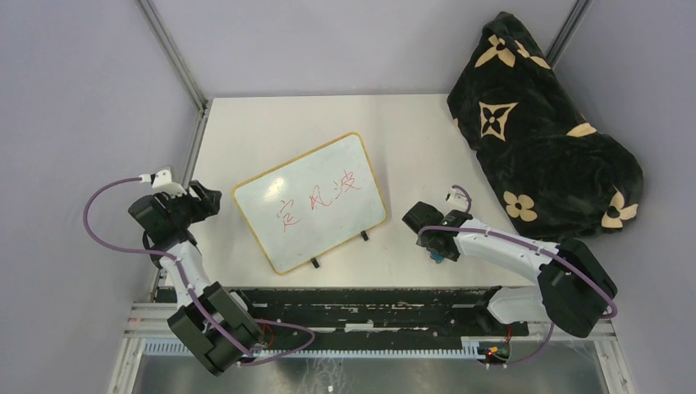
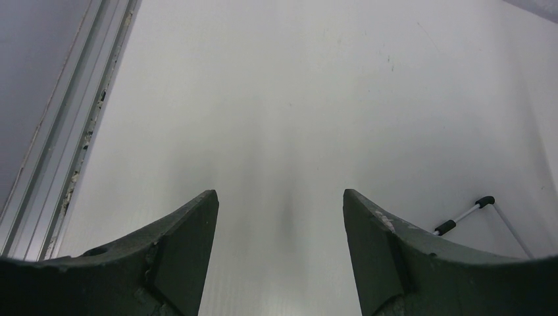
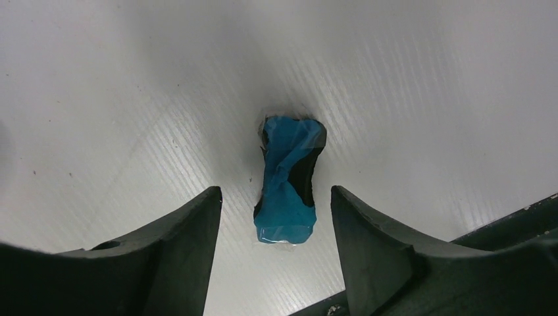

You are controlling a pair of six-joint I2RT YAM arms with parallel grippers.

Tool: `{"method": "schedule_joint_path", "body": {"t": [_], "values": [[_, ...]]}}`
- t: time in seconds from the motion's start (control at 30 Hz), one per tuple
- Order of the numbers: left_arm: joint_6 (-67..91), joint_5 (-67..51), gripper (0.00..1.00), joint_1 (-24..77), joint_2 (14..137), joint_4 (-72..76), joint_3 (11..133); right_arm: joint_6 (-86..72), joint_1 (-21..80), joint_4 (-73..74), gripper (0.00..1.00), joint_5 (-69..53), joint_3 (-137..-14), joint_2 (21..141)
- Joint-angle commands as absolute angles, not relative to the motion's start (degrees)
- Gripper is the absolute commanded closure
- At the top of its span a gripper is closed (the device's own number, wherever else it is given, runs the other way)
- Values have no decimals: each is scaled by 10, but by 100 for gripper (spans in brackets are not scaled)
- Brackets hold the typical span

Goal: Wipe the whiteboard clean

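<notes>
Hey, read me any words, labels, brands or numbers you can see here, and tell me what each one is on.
"定风波": red handwriting on the whiteboard; it is small, so this reading is not certain.
Black cloth: beige flower and star motifs only, no letters I can read.
Blue block: no label visible.
</notes>
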State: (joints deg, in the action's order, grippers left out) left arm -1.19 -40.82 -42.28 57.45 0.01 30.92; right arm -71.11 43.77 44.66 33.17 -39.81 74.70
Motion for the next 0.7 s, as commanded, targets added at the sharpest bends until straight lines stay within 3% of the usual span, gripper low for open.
{"method": "schedule_joint_path", "body": {"t": [0.0,0.47,0.6,0.67], "values": [[-34,-424,24,-423,561,3,324,-730,437,435,32,372,-402,749],[-47,-422,24,-422,566,-6,322,-736,412,398,37,358,-368,768],[-49,-422,24,-423,565,-7,322,-731,410,389,46,352,-368,776],[-50,-422,23,-423,565,-9,322,-728,410,382,55,346,-366,777]]}}
